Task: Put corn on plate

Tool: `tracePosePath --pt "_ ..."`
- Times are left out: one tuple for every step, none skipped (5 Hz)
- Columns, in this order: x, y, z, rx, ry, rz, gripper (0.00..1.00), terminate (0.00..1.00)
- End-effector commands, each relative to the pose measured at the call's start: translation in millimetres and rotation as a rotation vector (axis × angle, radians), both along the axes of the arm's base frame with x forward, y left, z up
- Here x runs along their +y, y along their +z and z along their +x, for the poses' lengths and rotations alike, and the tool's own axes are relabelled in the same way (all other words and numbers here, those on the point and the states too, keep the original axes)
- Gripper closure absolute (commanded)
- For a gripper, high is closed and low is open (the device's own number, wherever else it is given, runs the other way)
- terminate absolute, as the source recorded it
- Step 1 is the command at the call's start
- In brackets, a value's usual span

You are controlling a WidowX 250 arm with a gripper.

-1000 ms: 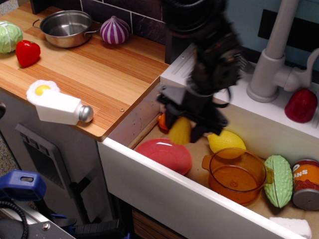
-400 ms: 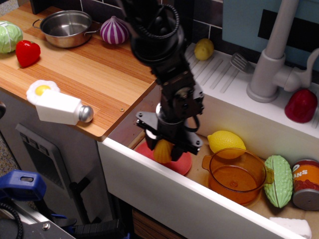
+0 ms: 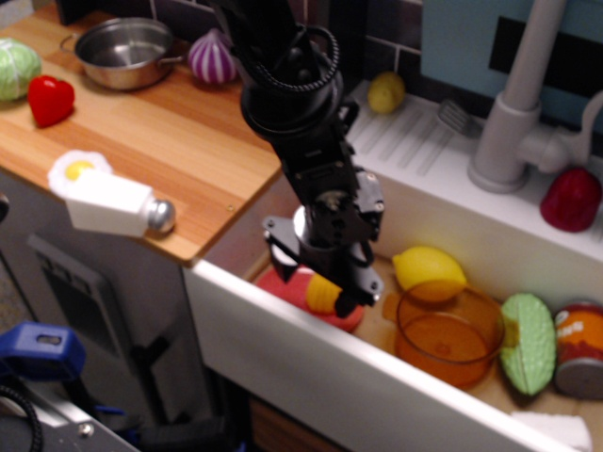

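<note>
Gripper (image 3: pixel 318 282): fingers opening around the corn (image 3: pixel 323 295), low inside the sink (image 3: pixel 311 372). Corn: yellow, released, lying on the pink-red plate (image 3: pixel 283 287). Lemon (image 3: pixel 429 267) and orange pot (image 3: pixel 448 334): beside the plate, to its right.

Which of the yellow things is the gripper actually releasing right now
The corn. It sits between the gripper's fingers on the pink plate, while the lemon lies apart by the orange pot.
</note>
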State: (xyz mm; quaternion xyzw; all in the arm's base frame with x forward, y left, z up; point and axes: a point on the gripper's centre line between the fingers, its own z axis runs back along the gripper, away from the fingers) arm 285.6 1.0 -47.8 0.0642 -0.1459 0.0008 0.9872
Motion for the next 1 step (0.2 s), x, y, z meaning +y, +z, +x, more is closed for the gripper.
tracePosePath --pt "0.2 7.1 5.0 -0.031 -0.002 -0.003 0.0 1.0"
